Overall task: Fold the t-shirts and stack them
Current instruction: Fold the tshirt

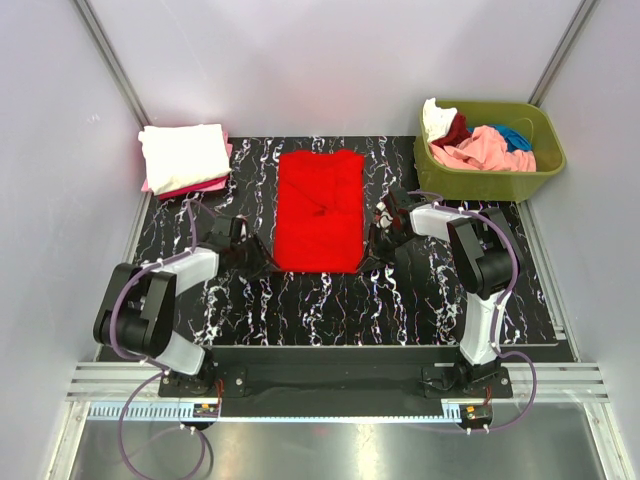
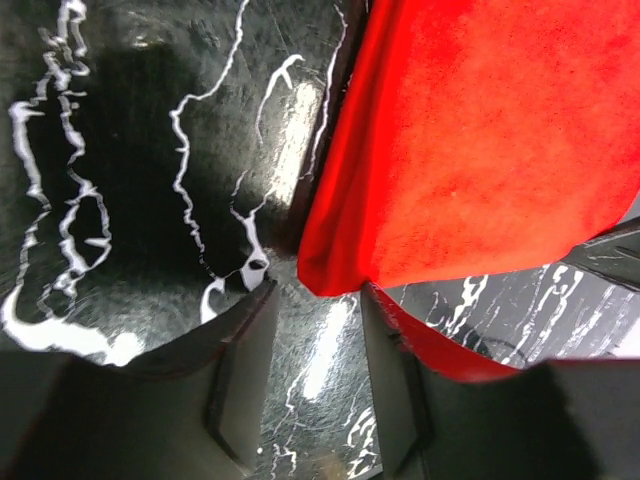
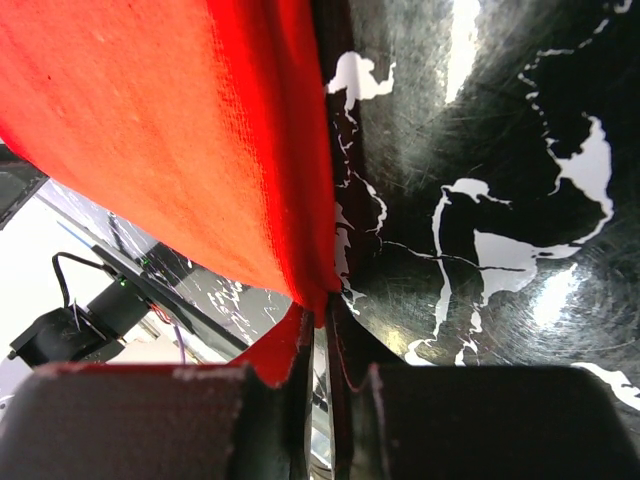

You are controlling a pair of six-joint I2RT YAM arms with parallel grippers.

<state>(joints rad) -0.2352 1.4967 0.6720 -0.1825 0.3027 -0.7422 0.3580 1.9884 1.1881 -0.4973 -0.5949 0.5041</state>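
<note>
The bright red t-shirt is lying flat as a folded oblong at the middle of the bench, with a claw at each near corner. The right claw is pinching the shirt's near right edge, fingers almost together on the cloth. The left claw is standing parted over bare bench, the shirt's near left corner just brushing one finger.

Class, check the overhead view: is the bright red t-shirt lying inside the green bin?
No, the bright red t-shirt lies flat on the table, while the green bin sits apart at the far right.
</note>
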